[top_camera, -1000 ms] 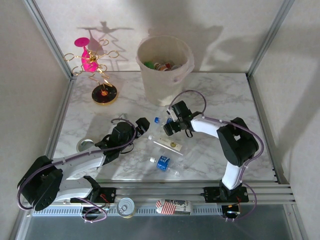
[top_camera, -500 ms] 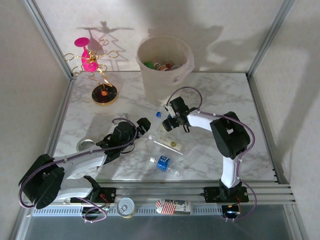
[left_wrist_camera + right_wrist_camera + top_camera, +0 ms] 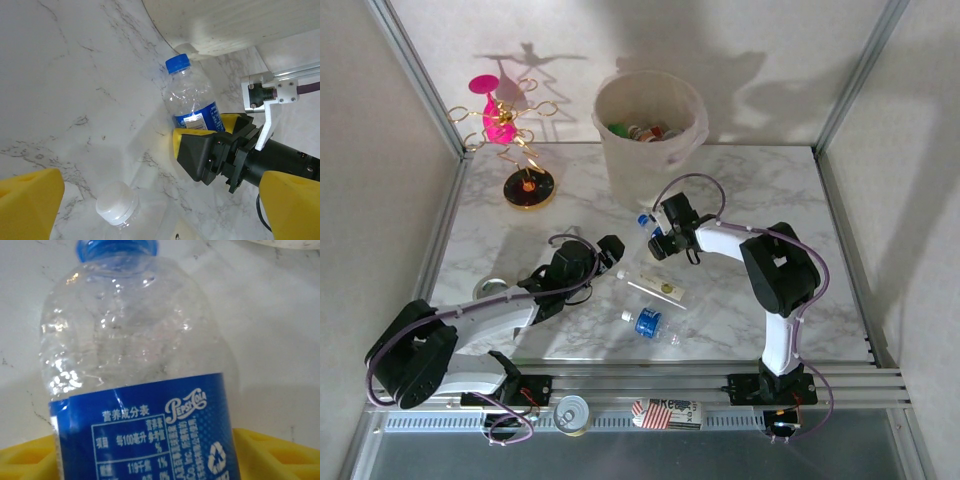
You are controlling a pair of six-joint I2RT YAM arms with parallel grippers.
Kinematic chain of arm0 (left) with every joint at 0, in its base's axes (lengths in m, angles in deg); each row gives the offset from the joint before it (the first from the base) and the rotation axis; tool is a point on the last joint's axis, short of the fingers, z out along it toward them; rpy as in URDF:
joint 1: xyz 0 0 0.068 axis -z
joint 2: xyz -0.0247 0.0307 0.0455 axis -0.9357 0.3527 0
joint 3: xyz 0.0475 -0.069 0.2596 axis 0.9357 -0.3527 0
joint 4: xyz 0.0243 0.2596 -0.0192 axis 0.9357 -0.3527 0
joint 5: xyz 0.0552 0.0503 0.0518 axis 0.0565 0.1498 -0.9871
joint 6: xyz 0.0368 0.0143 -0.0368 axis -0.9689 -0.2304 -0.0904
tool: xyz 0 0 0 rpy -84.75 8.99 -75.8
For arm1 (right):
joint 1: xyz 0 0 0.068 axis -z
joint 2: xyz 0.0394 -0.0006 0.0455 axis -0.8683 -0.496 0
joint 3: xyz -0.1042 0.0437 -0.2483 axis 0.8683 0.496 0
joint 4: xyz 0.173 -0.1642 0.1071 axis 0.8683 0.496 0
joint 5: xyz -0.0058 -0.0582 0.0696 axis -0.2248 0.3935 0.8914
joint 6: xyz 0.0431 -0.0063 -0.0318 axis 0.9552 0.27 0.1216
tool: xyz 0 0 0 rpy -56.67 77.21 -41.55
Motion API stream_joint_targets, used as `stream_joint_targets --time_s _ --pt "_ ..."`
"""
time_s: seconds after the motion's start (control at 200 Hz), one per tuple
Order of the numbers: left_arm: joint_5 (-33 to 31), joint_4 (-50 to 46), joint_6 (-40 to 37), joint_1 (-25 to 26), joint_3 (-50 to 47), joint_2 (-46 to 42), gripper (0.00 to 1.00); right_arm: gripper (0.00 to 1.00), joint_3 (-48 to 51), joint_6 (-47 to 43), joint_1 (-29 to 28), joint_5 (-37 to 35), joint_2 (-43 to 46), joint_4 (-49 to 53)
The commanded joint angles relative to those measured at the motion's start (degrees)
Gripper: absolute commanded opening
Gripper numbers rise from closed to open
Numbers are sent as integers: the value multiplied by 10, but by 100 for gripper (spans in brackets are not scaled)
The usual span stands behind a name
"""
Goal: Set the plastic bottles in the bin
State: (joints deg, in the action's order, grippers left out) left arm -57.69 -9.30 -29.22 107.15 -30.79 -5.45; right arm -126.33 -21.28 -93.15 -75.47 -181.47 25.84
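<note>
My right gripper is shut on a clear plastic bottle with a blue cap and blue label, just in front of the cream bin. The same bottle sits between yellow pads in the right wrist view; its cap points at the bin's base. My left gripper is open, its yellow fingers either side of a white-capped clear bottle lying on the table. A blue-labelled bottle lies nearer the front. Several bottles lie inside the bin.
A pink-and-gold wire ornament stand stands at the back left. A silver tin can sits on the front rail, and a silver round object is beside my left arm. The marble table is bare on the right.
My right gripper has closed around the blue-capped bottle, nudging it a little toward the bin, and its elbow has swung in. My left gripper has edged slightly toward the white-capped bottle.
</note>
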Motion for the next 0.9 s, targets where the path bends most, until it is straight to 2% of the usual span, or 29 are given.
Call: stream_joint_targets --time_s 0.0,0.095,0.331,0.666,0.896 --pt "10 20 -3 5 15 8 99 63 17 9 1 20 25 -6" --pt "9 22 -2 5 17 10 100 55 30 13 2 31 45 -10" --pt "-4 20 -14 4 19 3 100 44 63 32 4 62 123 -34" --pt "0 20 -40 -38 -10 -39 99 42 115 89 9 113 317 -59" --pt "2 9 -52 -85 -54 -102 100 41 49 103 11 124 378 -66"
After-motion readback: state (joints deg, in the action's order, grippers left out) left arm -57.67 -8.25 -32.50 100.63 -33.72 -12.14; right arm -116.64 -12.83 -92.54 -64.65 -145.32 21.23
